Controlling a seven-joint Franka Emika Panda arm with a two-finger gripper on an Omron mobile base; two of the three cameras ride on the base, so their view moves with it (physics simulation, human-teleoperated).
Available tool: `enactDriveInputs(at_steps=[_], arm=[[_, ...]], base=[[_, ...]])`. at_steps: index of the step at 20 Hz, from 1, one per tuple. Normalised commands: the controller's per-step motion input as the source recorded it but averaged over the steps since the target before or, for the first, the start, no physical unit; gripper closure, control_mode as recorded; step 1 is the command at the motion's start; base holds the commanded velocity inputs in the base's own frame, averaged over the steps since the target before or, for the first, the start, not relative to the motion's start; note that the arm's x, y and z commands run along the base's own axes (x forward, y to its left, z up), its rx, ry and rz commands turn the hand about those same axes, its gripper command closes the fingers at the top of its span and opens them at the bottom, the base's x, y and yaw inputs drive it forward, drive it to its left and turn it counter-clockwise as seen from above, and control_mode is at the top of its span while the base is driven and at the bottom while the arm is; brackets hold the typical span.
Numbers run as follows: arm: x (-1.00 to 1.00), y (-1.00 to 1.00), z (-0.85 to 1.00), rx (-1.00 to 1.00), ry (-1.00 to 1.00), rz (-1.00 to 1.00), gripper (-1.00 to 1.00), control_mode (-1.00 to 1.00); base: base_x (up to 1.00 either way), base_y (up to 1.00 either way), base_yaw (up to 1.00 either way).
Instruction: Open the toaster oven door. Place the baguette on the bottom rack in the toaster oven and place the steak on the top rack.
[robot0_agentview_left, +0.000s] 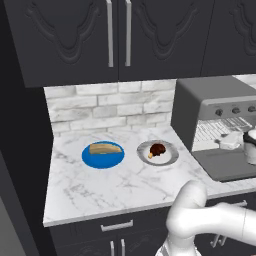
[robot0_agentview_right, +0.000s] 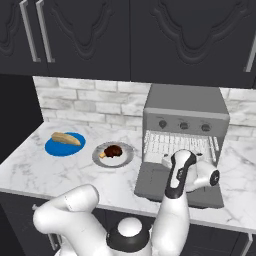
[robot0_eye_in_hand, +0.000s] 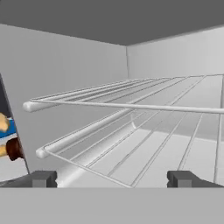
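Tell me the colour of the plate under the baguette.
Bright blue. The plate under the baguette shows best in the left base view.

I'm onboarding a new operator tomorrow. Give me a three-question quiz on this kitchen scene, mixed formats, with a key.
1. True or false: the toaster oven door is folded down open.
2. Multiple choice: the baguette lies on A) the blue plate, B) the bottom rack, C) the bare counter.
3. Fill in: the steak sits on a ____ plate, between the blue plate and the toaster oven.

Key
1. True; the racks inside are exposed, and the open gripper faces them, holding nothing.
2. A.
3. Grey.
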Motion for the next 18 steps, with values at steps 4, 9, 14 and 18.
enactDriveInputs(at_steps=[4, 9, 14, 18], arm=[[0.32, -0.17, -0.18, 0.0, 0.0, 0.0, -1.0, -1.0], [0.31, -0.25, -0.07, 0.0, 0.0, 0.0, -1.0, -1.0], [0.17, -0.28, -0.25, 0.0, 0.04, 0.0, -1.0, -1.0], [0.07, -0.27, -0.38, 0.0, 0.1, 0.0, -1.0, -1.0]], base=[[0.0, 0.0, 0.0], [0.0, 0.0, 0.0], [0.0, 0.0, 0.0], [0.0, 0.0, 0.0]])
